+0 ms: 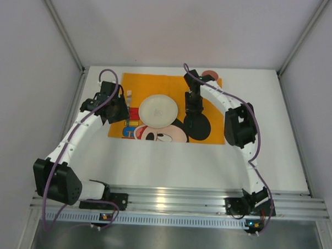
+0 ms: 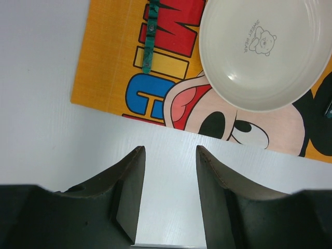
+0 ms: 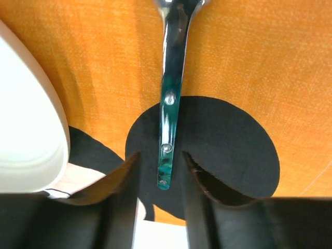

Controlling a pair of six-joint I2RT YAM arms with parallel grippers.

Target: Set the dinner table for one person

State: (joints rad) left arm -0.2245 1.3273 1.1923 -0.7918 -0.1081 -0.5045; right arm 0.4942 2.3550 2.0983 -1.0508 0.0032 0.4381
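The dinner table (image 1: 170, 163) is a white top with a silver rail along its near edge. On it lies an orange cartoon-mouse placemat (image 1: 211, 104) with a white plate (image 1: 158, 109) in the middle. A green-handled fork (image 2: 149, 39) lies on the mat left of the plate (image 2: 262, 52). My left gripper (image 2: 170, 149) is open and empty, above bare table (image 2: 41, 104) near the mat's front left corner; it also shows in the top view (image 1: 118, 110). My right gripper (image 3: 161, 155) is open, right of the plate, its fingers astride the green handle of a metal utensil (image 3: 171, 98) lying on the mat; it also shows in the top view (image 1: 193, 110).
A reddish-brown round thing (image 1: 211, 74) sits at the mat's far right corner, partly hidden by the right arm. White walls close in the table on the left, right and far sides. The plate's rim (image 3: 31, 119) lies just left of the right gripper.
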